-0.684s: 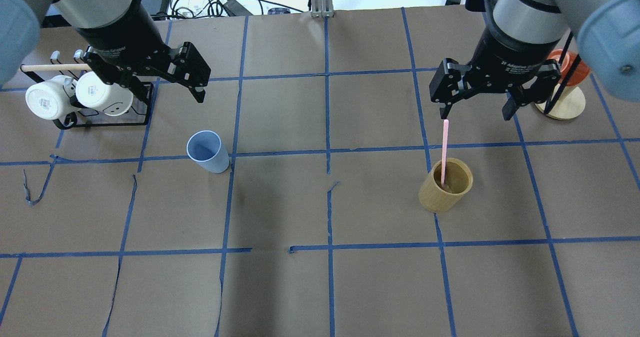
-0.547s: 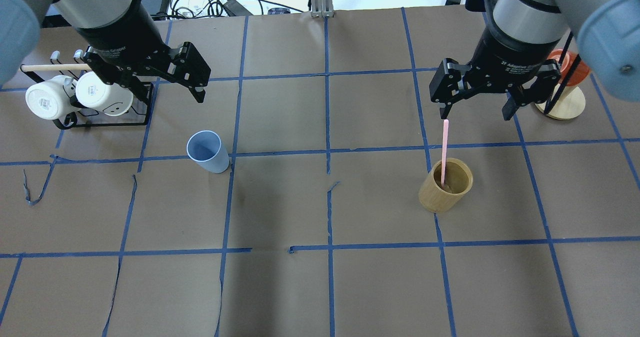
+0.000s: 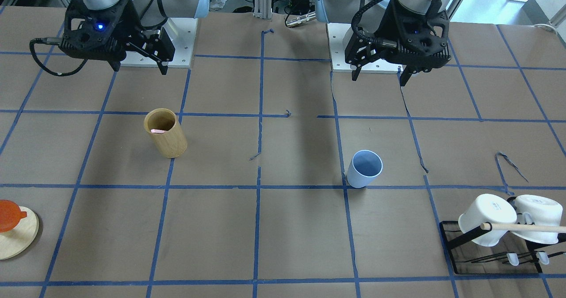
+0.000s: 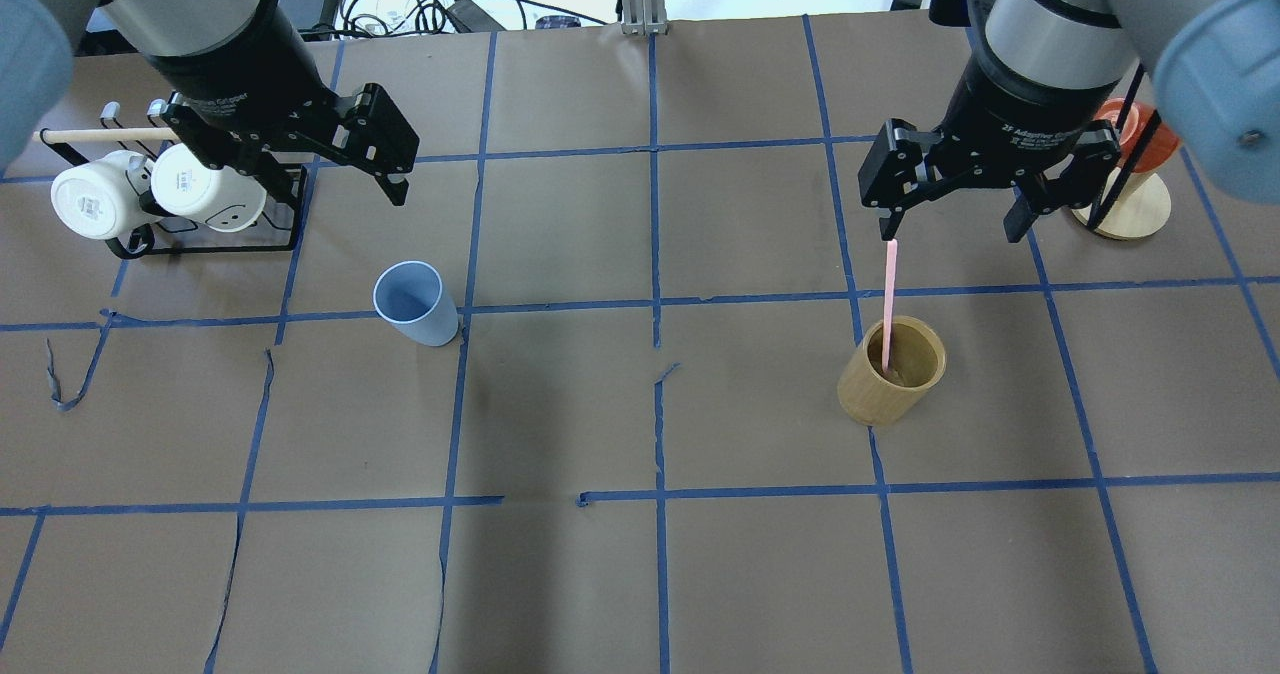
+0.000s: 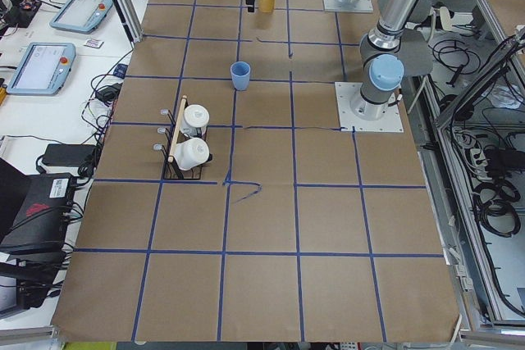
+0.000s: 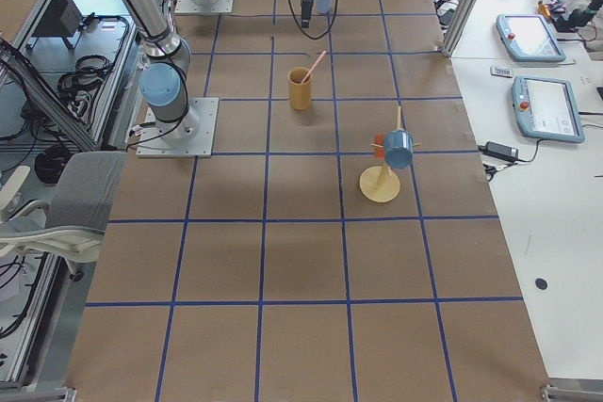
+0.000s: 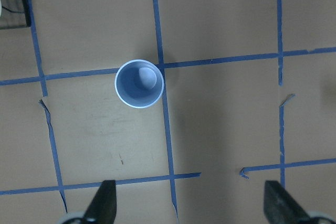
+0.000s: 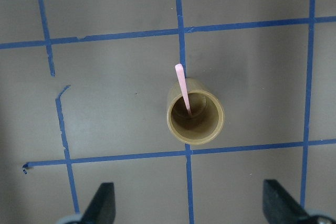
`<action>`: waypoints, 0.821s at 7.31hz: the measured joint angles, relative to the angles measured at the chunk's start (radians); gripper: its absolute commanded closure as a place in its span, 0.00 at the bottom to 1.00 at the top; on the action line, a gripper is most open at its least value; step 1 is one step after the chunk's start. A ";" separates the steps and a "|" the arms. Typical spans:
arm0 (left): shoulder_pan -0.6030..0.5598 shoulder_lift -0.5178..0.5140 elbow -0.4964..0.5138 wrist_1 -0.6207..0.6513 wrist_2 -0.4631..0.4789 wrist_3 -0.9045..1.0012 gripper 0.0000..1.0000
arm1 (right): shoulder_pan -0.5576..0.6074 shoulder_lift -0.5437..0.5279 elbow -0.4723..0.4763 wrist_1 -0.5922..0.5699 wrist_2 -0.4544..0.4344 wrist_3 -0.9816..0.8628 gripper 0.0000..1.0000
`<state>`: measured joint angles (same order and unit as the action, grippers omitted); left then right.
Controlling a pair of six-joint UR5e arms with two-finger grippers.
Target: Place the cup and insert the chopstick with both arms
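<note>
Mug rack (image 4: 220, 248) left of blue cup (image 4: 415, 304)

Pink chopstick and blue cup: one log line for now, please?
chopstick: leaning in bamboo holder | blue cup: upright | left gripper: open, empty | right gripper: open, empty

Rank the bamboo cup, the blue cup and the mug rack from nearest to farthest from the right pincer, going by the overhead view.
From the right pincer:
1. Bamboo cup, on the table's right side, with the chopstick standing in it.
2. Blue cup, left of centre.
3. Mug rack, at the far left edge.
</note>
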<state>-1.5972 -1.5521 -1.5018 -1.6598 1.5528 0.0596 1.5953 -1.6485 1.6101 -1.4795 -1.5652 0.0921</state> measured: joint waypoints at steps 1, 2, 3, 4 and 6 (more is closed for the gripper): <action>-0.001 0.000 0.000 0.000 -0.001 -0.001 0.00 | 0.000 0.000 0.000 -0.002 0.000 -0.001 0.00; -0.001 0.001 -0.005 0.000 -0.002 -0.002 0.00 | 0.000 0.001 0.000 -0.003 0.000 -0.002 0.00; -0.002 0.006 -0.014 0.001 -0.002 -0.002 0.00 | 0.000 0.001 0.001 -0.004 0.000 -0.002 0.00; -0.002 0.010 -0.021 0.001 -0.001 -0.001 0.00 | 0.000 0.001 0.001 -0.004 0.000 -0.002 0.00; -0.001 0.013 -0.025 0.002 -0.001 -0.001 0.00 | 0.001 0.000 0.001 -0.004 0.000 -0.001 0.00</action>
<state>-1.5985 -1.5391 -1.5266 -1.6580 1.5513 0.0584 1.5962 -1.6482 1.6107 -1.4834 -1.5648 0.0914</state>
